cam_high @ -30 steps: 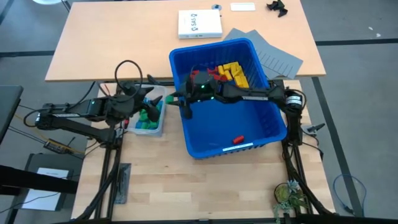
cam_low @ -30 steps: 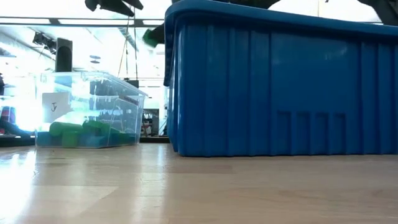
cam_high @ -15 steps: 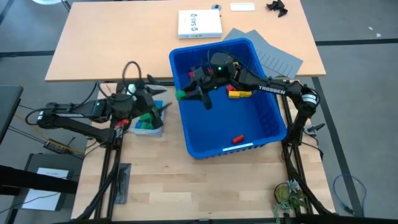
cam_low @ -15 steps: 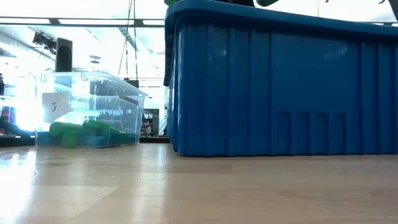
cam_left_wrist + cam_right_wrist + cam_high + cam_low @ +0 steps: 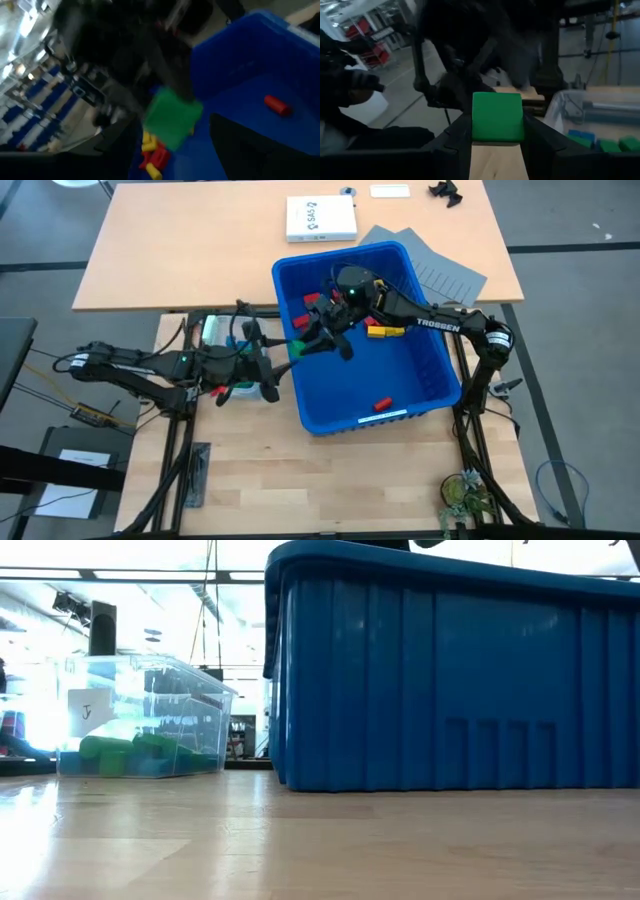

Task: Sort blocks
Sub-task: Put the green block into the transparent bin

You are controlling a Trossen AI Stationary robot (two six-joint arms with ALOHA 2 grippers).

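My right gripper (image 5: 305, 345) is shut on a green block (image 5: 297, 347) over the left wall of the large blue bin (image 5: 420, 395). The block also shows in the right wrist view (image 5: 497, 116) and the left wrist view (image 5: 171, 118). My left gripper (image 5: 272, 368) is open and empty just left of the bin, facing the block; its fingers stand apart short of it. Red and yellow blocks (image 5: 385, 330) lie on the bin's floor. The clear tub (image 5: 140, 720) holds green and blue blocks (image 5: 120, 753). My right gripper pinches the green block by two opposite sides (image 5: 476, 120) between its two fingers. The fingers reach out toward the table's left side, about level. The block is lifted clear, above the bin's left wall.
A single red block (image 5: 381, 404) lies near the bin's front wall. A white box (image 5: 320, 218) and grey sheets (image 5: 440, 270) lie on the far table. The left arm (image 5: 150, 365) lies across the clear tub.
My right gripper has risen higher with the green block and carried it slightly toward the table's right. My left gripper has gone from over the clear tub toward the table's right, up to the bin's left wall.
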